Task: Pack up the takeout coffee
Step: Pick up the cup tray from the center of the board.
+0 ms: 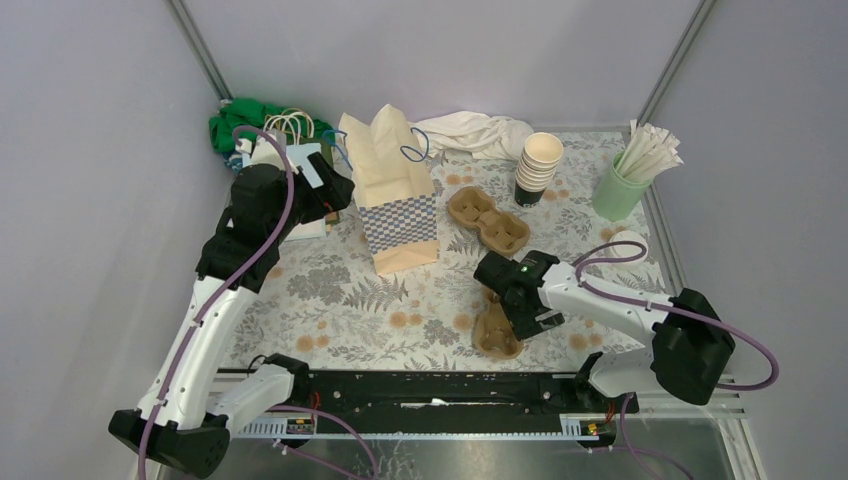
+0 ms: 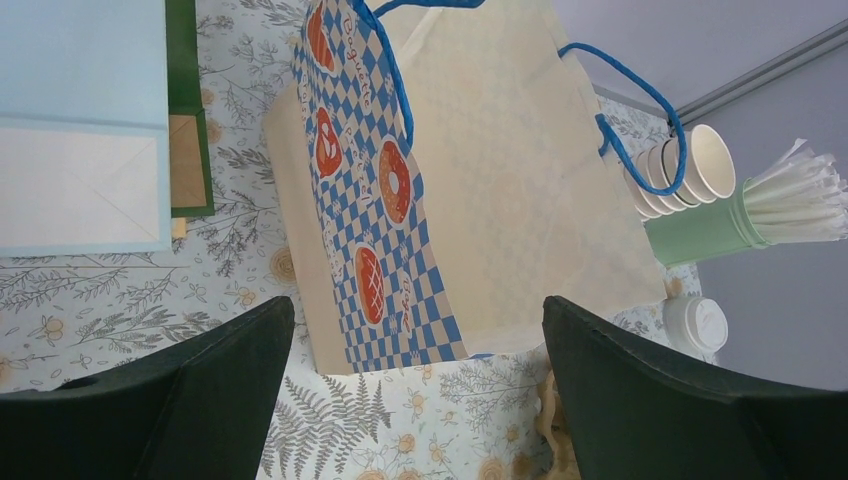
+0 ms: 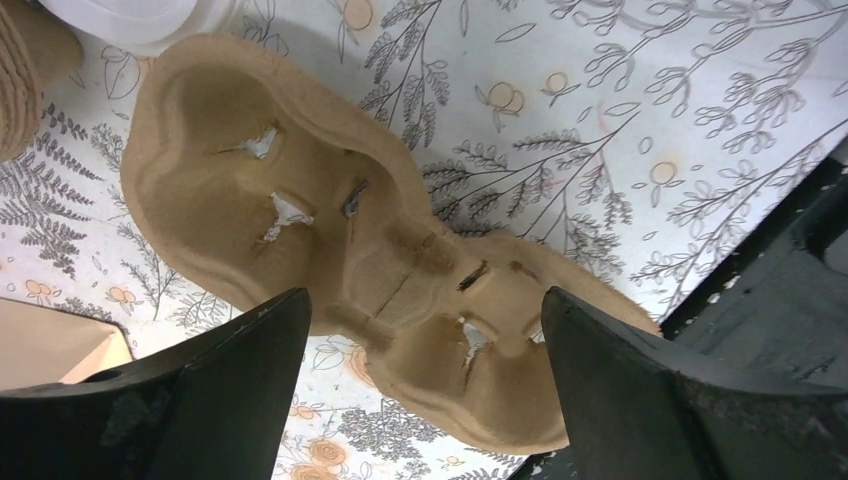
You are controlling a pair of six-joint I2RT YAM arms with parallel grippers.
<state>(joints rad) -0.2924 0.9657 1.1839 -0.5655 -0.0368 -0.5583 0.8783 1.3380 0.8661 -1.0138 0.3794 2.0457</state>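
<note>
arms (image 1: 195, 340): white links, black joints | cables (image 1: 215, 300): purple | fingers (image 3: 200, 400): black | right wrist: green light (image 1: 522, 267)

Figure: Lettering in the scene, none of it legible.
The only writing stands on the checked paper bag (image 2: 372, 215): blue cursive script runs between the round orange motifs on its blue-and-white side, too small and tilted to spell out. The stack of paper cups (image 1: 538, 165), beyond the bag and to its right, has a dark lower band; no lettering there can be read.
</note>
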